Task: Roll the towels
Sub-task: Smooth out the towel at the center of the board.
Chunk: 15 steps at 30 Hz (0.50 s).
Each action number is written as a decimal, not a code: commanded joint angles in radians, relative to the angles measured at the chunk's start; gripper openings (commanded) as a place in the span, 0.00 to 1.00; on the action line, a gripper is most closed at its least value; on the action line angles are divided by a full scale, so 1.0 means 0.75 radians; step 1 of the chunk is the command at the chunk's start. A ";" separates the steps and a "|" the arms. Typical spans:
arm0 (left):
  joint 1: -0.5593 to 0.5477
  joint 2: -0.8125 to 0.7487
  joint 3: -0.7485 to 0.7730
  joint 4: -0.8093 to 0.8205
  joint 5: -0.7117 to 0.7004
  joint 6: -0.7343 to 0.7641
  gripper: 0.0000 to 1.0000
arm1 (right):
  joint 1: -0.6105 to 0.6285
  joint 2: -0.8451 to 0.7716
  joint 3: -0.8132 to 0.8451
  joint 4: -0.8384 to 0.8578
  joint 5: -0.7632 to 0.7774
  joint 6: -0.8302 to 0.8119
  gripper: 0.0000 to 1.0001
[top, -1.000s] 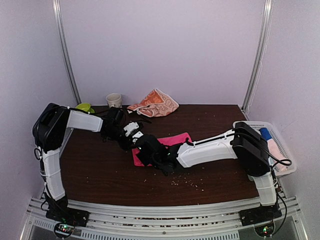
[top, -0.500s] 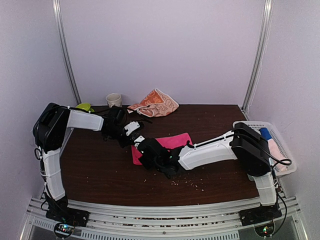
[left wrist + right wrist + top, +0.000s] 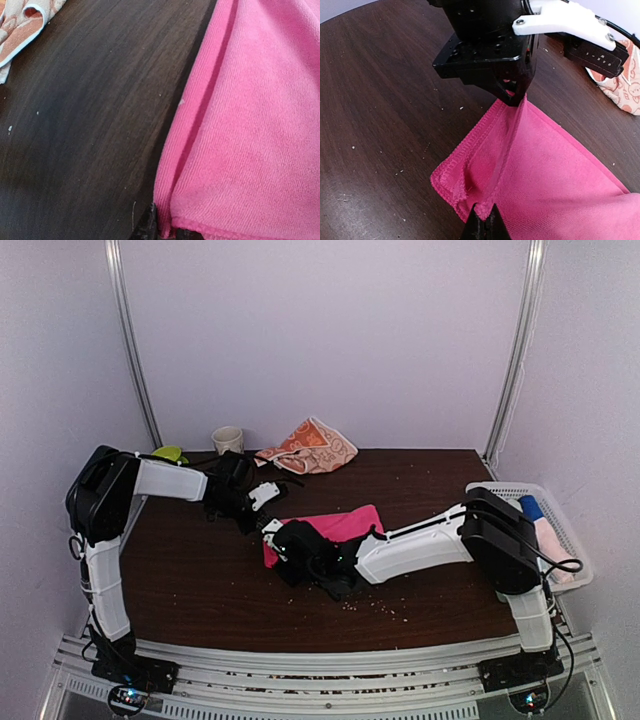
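The hot pink towel (image 3: 342,523) lies flat mid-table, and both grippers hold its left edge. My left gripper (image 3: 167,233) is shut on the far part of that edge; from the right wrist view it (image 3: 516,98) lifts the cloth (image 3: 555,175) into a raised ridge. My right gripper (image 3: 484,227) is shut on a pinched fold of the same edge, close to the near left corner. From above, the left gripper (image 3: 270,526) and right gripper (image 3: 284,552) sit close together. The orange bunny-print towel (image 3: 315,446) lies crumpled at the table's back edge.
A paper cup (image 3: 228,440) and a green object (image 3: 170,454) stand at the back left. A white basket (image 3: 575,550) holding blue and pale pink rolls hangs off the right edge. Crumbs dot the dark wooden table (image 3: 200,580).
My left gripper has closed on the pink towel's left edge. The right arm has slid a little toward the near side, and the edge between the two grippers has risen into a ridge.
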 commanded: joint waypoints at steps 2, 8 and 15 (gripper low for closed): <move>0.001 -0.043 0.007 0.017 -0.051 0.012 0.16 | 0.024 0.064 0.033 -0.001 -0.071 -0.005 0.00; 0.002 -0.046 0.004 0.023 -0.063 0.012 0.14 | 0.031 0.090 0.046 -0.016 -0.080 -0.005 0.00; 0.001 -0.067 -0.015 0.030 -0.098 0.014 0.17 | 0.032 0.096 0.054 -0.045 -0.077 -0.007 0.03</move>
